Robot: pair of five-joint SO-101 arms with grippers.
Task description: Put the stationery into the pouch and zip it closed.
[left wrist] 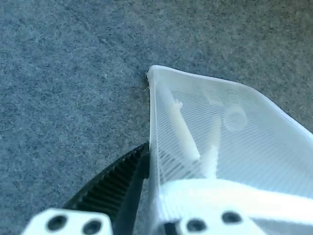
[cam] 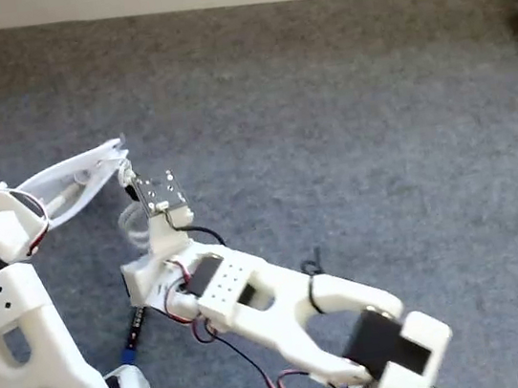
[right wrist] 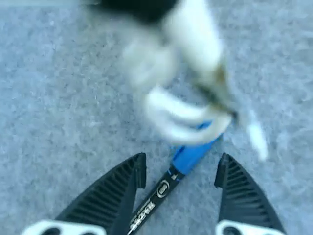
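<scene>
While the left claw (left wrist: 152, 156) pinches the pouch (left wrist: 220, 127), the pen (right wrist: 159, 191) lies loose.
Right claw (right wrist: 182, 159) gapes over it (pouch hanging near); a skewed pinch could roll it away.

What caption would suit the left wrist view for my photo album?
Left hand grips a white mesh pouch over grey carpet, pale stick shapes showing through its weave.
</scene>
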